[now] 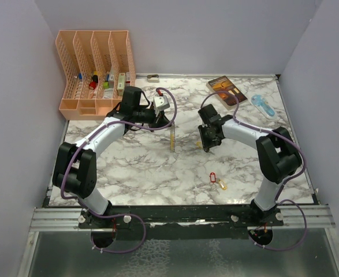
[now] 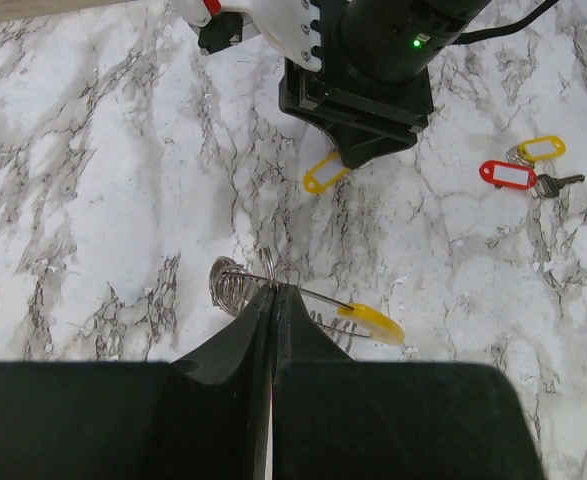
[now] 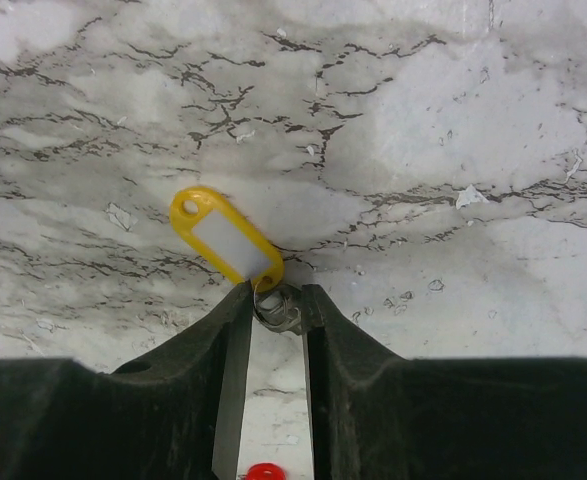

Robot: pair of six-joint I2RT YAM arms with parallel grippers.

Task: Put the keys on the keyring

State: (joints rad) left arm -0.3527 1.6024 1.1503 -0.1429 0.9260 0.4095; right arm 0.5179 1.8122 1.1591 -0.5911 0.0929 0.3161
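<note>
My left gripper (image 2: 273, 288) is shut on the thin wire of the keyring (image 2: 231, 285), a silvery coil with a curved yellow segment (image 2: 373, 322), held well above the marble. In the top view the keyring (image 1: 172, 139) hangs below the left gripper (image 1: 168, 123). My right gripper (image 3: 277, 303) is closing on the metal head of a key with a yellow tag (image 3: 228, 238), low over the table; in the top view it (image 1: 205, 141) sits right of the keyring. Two more keys with a red tag (image 2: 506, 175) and a yellow tag (image 2: 541, 148) lie nearer the front (image 1: 216, 180).
A peach file organizer (image 1: 94, 69) stands at the back left. A brown booklet (image 1: 227, 89) and a blue plastic object (image 1: 263, 105) lie at the back right. A small metal item (image 1: 152, 78) lies by the back wall.
</note>
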